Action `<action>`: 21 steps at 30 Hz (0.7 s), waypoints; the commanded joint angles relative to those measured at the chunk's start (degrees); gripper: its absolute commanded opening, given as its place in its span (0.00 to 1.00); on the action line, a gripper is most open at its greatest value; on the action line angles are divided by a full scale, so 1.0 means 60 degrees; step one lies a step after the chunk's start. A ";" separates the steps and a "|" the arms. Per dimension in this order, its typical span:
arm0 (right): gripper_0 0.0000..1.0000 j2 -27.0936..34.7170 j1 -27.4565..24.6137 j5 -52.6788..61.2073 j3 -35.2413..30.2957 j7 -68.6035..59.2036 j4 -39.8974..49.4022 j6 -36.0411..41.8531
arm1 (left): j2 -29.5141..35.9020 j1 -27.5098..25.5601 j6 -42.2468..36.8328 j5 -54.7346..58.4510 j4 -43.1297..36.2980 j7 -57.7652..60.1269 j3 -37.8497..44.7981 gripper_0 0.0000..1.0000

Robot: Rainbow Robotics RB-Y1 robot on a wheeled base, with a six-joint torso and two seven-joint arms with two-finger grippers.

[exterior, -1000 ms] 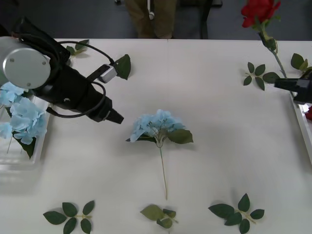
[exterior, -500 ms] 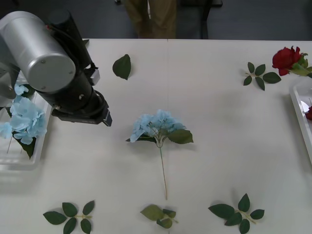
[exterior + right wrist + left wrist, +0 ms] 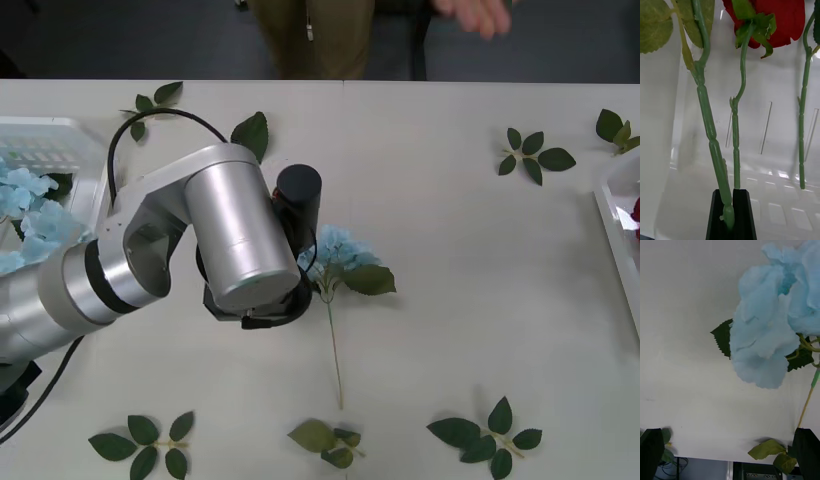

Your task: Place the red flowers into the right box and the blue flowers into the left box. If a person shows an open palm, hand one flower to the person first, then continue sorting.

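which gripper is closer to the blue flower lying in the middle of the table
Left. The left gripper hovers open right by that blue flower; the right gripper holds a rose stem above the right box.

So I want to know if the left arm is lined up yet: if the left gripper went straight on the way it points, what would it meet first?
Probably the bare table beside the blue flower: the open left gripper points down beside its head, though the gap is hard to judge.

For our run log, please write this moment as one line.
left gripper: open, near blue hydrangea on table | right gripper: shut on red rose stem, over right box | person's hand: beyond the table's far edge
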State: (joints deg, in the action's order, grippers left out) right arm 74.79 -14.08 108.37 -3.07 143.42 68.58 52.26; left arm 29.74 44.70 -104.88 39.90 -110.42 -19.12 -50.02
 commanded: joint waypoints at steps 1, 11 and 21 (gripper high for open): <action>0.00 -0.0497 -0.0173 -0.0323 -0.0646 -0.0012 0.0259 0.0079 | -0.0591 0.0343 0.0092 -0.0907 -0.0244 0.0873 -0.0774 1.00; 0.00 -0.0541 0.0369 0.0219 -0.0909 -0.0012 0.0567 0.1353 | -0.0708 -0.0156 0.2129 -0.2416 0.0781 0.1166 -0.1814 1.00; 0.00 -0.1669 0.1688 0.1684 -0.0997 -0.1462 0.3086 0.1426 | -0.0884 -0.0170 0.3711 -0.2943 0.1440 0.1634 -0.2488 1.00</action>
State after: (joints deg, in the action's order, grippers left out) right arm 68.20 -7.25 116.52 -7.24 136.62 82.55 62.44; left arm 25.95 44.26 -84.82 23.31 -101.76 -13.15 -63.24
